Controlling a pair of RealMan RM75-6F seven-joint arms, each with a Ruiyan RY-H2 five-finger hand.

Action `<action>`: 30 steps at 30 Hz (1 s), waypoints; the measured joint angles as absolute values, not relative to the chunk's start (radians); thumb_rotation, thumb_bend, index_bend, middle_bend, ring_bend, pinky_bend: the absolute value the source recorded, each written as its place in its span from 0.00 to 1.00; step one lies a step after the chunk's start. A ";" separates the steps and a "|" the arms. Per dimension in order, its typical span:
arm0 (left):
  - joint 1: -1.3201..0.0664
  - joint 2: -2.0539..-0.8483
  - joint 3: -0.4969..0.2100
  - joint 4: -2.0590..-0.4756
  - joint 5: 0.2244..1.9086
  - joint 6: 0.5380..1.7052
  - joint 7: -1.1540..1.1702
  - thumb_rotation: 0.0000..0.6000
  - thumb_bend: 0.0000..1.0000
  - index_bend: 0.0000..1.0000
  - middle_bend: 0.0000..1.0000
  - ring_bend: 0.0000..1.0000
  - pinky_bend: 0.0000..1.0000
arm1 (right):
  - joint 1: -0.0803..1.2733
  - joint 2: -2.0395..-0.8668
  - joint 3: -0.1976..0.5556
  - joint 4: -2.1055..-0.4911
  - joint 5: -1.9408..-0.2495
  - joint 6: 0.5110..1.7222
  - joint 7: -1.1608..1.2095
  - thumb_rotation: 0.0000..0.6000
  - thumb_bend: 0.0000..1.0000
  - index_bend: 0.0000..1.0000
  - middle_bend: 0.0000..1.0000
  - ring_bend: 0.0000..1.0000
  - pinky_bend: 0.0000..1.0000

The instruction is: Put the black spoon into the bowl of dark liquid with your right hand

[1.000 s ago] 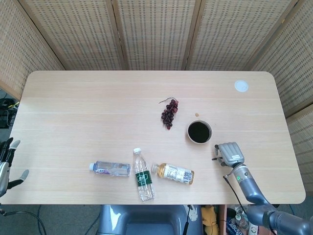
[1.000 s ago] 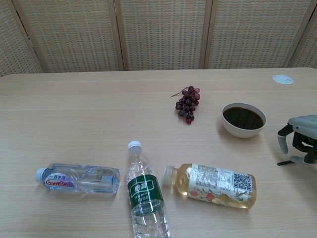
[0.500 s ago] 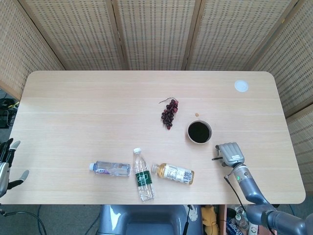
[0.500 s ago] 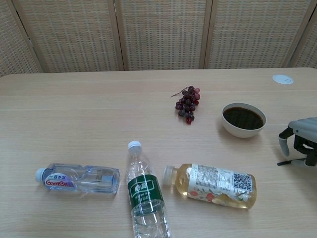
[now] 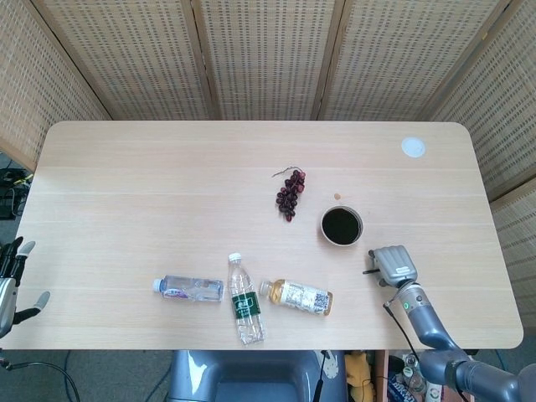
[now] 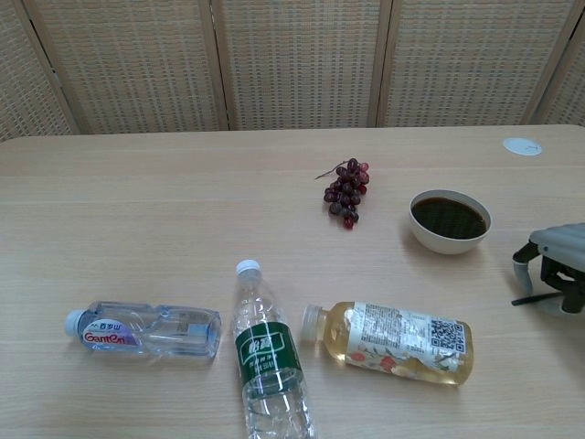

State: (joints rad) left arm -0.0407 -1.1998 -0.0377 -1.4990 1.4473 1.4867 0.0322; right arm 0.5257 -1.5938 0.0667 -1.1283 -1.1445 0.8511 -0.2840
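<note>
Black spoon (image 6: 535, 297) pinched in curled right hand (image 6: 556, 261) near bowl (image 6: 450, 220). Lift toward dark liquid judged needed. Left hand (image 5: 10, 280) spread, idle.

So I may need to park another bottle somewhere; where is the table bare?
Bare: the whole far-left stretch behind the three lying bottles, left of the grapes, and the far-right corner around the white disc. Crowded: the near edge with the bottles, and between bowl and right hand.
</note>
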 measured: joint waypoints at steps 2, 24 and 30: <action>-0.040 -1.200 -0.038 -1.497 1.447 1.486 0.031 1.00 0.29 0.02 0.00 0.00 0.00 | 0.527 -1.598 0.068 -1.128 -1.141 0.848 -0.290 1.00 0.48 0.54 0.98 0.99 1.00; -0.037 -1.205 -0.037 -1.482 1.446 1.485 0.013 1.00 0.29 0.02 0.00 0.00 0.00 | 0.520 -1.608 0.066 -1.138 -1.119 0.844 -0.315 1.00 0.48 0.55 0.99 1.00 1.00; -0.036 -1.206 -0.036 -1.482 1.448 1.487 0.011 1.00 0.29 0.02 0.00 0.00 0.00 | 0.513 -1.606 0.063 -1.138 -1.120 0.846 -0.307 1.00 0.59 0.59 1.00 1.00 1.00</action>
